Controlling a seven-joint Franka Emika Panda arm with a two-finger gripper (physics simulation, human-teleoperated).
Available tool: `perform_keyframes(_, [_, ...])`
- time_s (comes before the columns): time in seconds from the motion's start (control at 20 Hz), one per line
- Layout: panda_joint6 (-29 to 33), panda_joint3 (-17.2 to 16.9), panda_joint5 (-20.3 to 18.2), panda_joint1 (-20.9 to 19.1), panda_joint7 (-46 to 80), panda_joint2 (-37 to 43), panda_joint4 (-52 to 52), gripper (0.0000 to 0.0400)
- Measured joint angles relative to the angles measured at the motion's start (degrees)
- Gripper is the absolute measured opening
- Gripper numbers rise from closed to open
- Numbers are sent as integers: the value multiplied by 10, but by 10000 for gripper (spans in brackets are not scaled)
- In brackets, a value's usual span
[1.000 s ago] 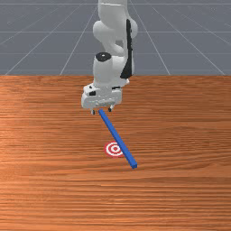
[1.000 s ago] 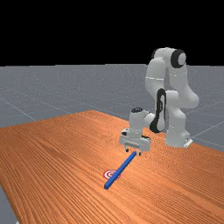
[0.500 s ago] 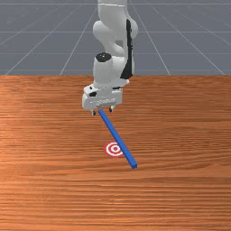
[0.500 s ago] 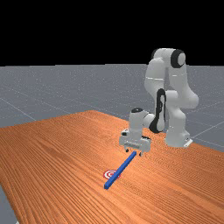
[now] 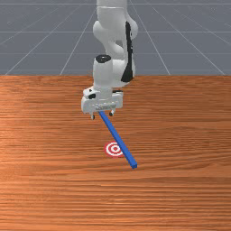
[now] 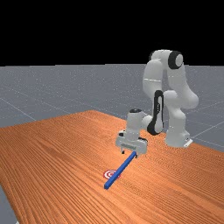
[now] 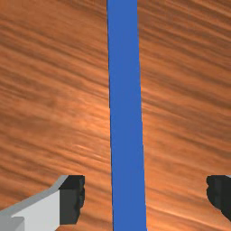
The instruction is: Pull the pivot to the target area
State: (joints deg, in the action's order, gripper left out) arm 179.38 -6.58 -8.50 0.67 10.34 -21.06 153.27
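A white and grey Franka Emika Panda arm [image 6: 152, 78] rises from its base [image 6: 176, 139], bends high at the elbow [image 6: 176, 60] and slopes down toward the far view's left. The claw [image 5: 102, 116] points downward, its two dark-tipped fingers [image 7: 71, 200] spread wide apart.

Gripper [image 5: 102, 115]: spread wide, dark pads on its fingers [image 7: 72, 199]
Blue bar [image 7: 126, 113]: straight, running between the fingers and out ahead of them, touching neither, nearer the finger whose pale grey side shows more
Table [image 7: 54, 90]: orange-brown wood, grain slanting across the bar
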Motion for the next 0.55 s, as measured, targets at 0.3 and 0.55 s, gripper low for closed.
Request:
perform_keyframes(0.3, [-186, -14, -21, 18, 18, -91, -223, 400])
perform_keyframes(0.55, [-278, -28, 3, 30, 36, -186, -417, 400])
